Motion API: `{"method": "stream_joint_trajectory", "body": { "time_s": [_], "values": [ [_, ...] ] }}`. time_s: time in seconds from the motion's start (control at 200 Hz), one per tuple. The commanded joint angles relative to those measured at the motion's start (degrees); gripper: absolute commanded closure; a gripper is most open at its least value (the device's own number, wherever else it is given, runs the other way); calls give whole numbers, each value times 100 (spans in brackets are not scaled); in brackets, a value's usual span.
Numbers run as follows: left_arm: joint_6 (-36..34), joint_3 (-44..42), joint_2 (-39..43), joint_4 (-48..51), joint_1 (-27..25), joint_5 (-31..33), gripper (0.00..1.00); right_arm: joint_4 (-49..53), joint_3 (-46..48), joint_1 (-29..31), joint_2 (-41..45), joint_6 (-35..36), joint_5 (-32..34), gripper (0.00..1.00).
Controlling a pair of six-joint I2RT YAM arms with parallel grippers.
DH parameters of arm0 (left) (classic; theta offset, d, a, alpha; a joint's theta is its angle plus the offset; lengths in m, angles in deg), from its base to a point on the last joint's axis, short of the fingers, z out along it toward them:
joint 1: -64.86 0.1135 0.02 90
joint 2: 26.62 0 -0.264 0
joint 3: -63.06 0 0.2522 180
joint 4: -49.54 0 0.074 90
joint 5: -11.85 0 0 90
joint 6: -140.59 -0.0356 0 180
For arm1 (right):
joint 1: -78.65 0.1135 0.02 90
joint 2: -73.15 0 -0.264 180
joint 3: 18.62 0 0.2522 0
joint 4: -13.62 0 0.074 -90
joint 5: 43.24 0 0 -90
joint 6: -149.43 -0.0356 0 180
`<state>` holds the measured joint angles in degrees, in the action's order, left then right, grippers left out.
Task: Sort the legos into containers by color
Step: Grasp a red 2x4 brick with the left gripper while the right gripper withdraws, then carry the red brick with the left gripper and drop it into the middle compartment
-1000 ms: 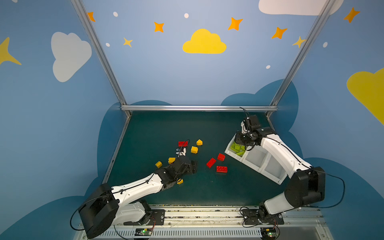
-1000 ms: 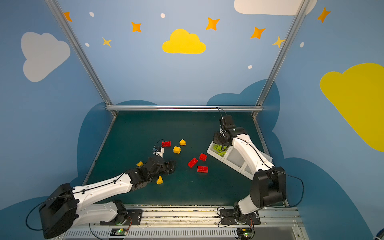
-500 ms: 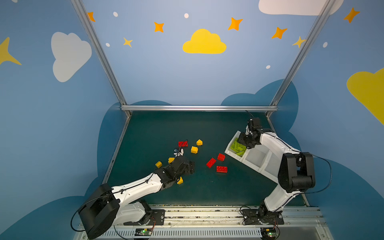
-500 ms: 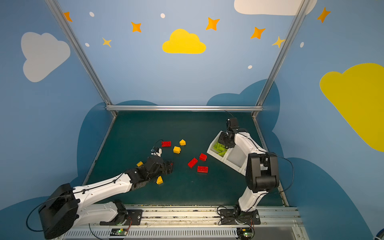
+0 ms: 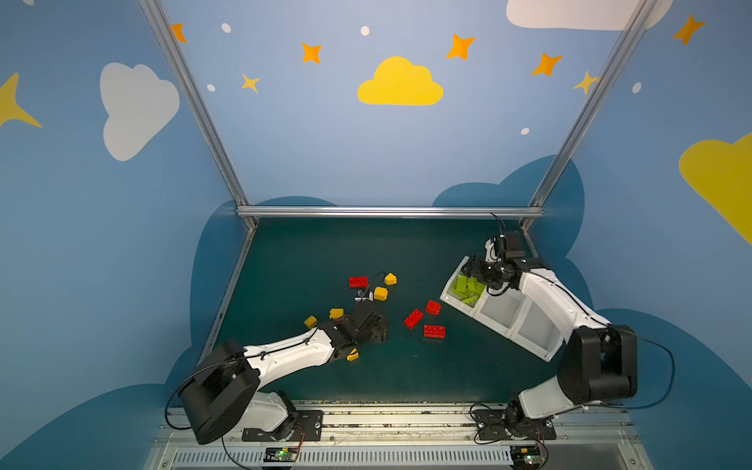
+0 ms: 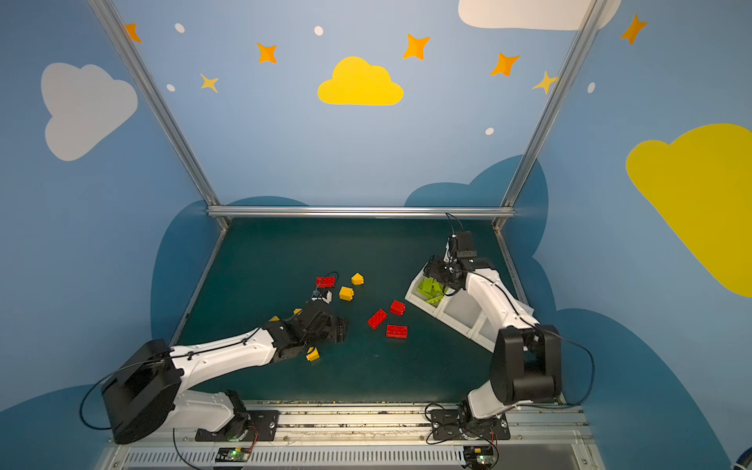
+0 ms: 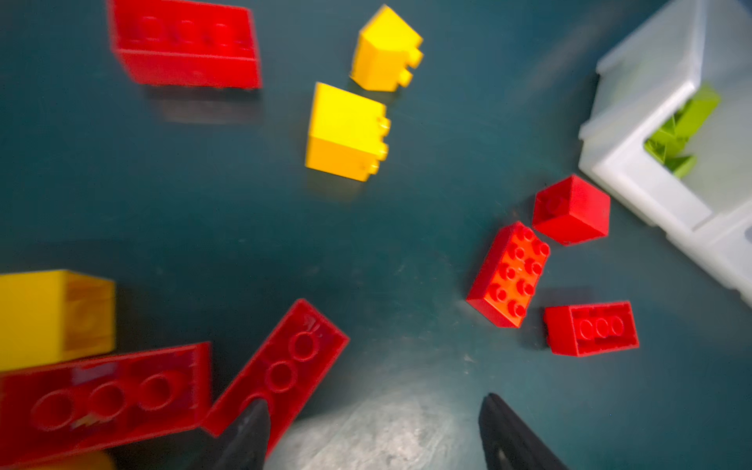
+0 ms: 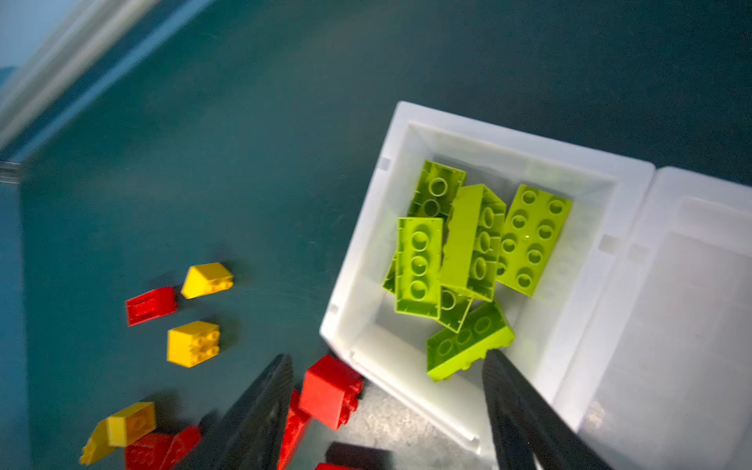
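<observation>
In both top views three joined white containers [image 5: 500, 311] stand at the right. The far one [image 8: 366, 264] holds several lime green legos [image 8: 468, 252]. My right gripper [image 8: 386, 366] hovers open over that bin's near corner, with nothing between its fingers. Red legos [image 5: 413, 318] and yellow legos [image 5: 381, 293] lie scattered mid-table. My left gripper [image 5: 376, 327] is low over the mat, open. In the left wrist view an upside-down red brick [image 7: 280, 370] touches one of its fingers [image 7: 252, 423], and only bare mat lies between the jaws.
The middle and near bins show no bricks. A metal rail [image 5: 386, 211] bounds the mat's far edge, and blue walls close both sides. A yellow brick [image 5: 353, 356] lies beside the left forearm. A second red brick [image 7: 101, 398] and a yellow one [image 7: 53, 313] lie close to the left gripper.
My right gripper has gone from shut to open above the green bin, and its arm has shifted. My left gripper has closed slightly and stayed near the red bricks.
</observation>
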<state>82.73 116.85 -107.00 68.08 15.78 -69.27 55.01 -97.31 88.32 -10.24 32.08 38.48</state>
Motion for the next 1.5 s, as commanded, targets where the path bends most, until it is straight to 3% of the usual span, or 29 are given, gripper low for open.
{"method": "stream_joint_trajectory", "body": {
  "time_s": [0.0, 0.33, 0.621, 0.836, 1.091, 1.311, 1.497],
  "values": [
    [-596, 413, -437, 156, -194, -109, 26, -407, 351, 28, 594, -255, -511, 27],
    [-1589, 1726, -2145, 153, -350, -507, 32, -666, 708, -168, 2096, -639, -1256, 24],
    [-1947, 2450, -3042, 444, -364, -421, 40, -588, 924, -358, 2628, -617, -1554, 23],
    [-2043, 2633, -3190, 577, -352, -319, 59, -615, 1002, -418, 2679, -624, -1693, 23],
    [-2030, 2519, -2897, 611, -368, -312, 72, -602, 992, -431, 2809, -631, -1672, 23],
    [-1959, 2738, -2431, 604, -525, -749, 73, -525, 959, -292, 3144, -248, -1774, 22],
    [-1871, 3778, -2808, 691, -639, -1564, 72, -517, 788, 33, 3369, -298, -1703, 21]
  ]
}}
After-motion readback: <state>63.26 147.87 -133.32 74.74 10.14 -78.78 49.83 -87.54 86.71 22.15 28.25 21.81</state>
